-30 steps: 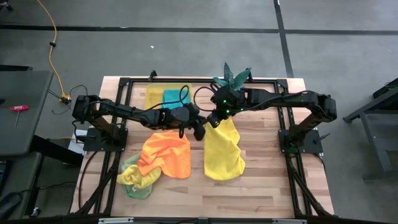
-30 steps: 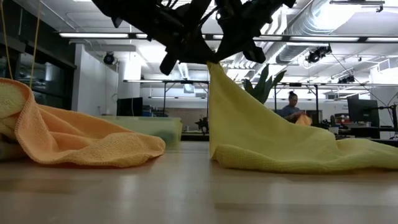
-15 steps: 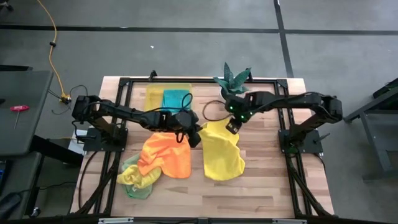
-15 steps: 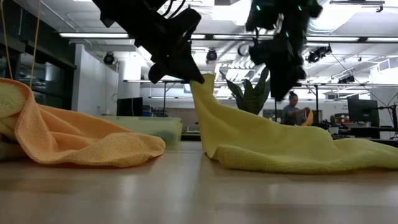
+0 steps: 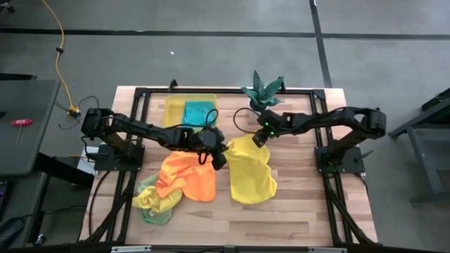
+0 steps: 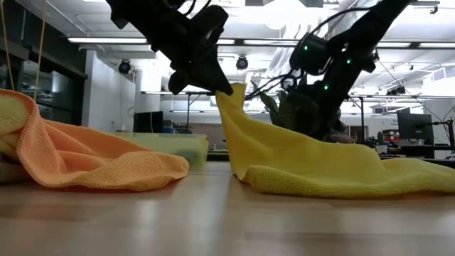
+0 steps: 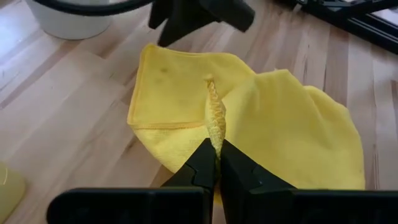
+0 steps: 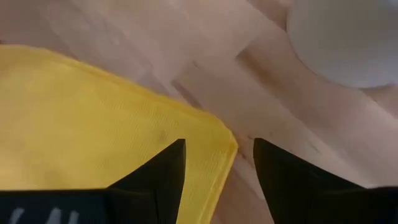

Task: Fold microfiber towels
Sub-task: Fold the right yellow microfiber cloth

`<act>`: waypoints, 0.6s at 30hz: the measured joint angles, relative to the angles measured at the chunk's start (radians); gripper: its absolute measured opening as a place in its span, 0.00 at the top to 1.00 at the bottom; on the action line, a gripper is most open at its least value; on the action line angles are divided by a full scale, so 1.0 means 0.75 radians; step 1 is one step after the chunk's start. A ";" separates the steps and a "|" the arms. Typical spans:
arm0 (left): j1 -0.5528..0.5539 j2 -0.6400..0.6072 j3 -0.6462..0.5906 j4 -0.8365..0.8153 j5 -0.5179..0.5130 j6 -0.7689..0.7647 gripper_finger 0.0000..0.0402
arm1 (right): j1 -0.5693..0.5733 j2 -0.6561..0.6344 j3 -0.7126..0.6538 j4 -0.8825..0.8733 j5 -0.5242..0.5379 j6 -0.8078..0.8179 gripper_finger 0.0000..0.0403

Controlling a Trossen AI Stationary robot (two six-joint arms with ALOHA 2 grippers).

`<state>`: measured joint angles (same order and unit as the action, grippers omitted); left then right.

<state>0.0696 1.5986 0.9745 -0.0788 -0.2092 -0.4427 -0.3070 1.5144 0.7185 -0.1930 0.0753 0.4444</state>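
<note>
Yellow towel [image 5: 252, 169] lies mid-tabletop [image 5: 302, 204], long axis running away from the plant. My left tool [image 7: 217, 163] pinches one raised corner. My right tool [image 8: 219, 168], fingers apart, hovers just over the far corner, nearer it than the left.

Overhead, table-level and close wrist cameras all share the yellow towel [image 5: 252, 169], perhaps only partly.
</note>
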 joint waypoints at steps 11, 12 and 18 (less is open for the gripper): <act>0.001 0.000 0.000 0.004 0.001 -0.014 1.00 | -0.005 0.116 0.000 0.099 0.090 -0.065 0.55; 0.001 0.000 0.000 0.004 0.001 -0.014 1.00 | -0.005 0.123 0.000 0.105 0.090 -0.070 0.55; 0.003 0.000 0.000 0.002 0.001 -0.014 1.00 | -0.004 0.171 0.000 0.124 0.093 -0.069 0.60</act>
<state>0.0715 1.5986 0.9745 -0.0775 -0.2089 -0.4535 -0.3098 1.6427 0.7185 -0.1001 0.1450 0.3926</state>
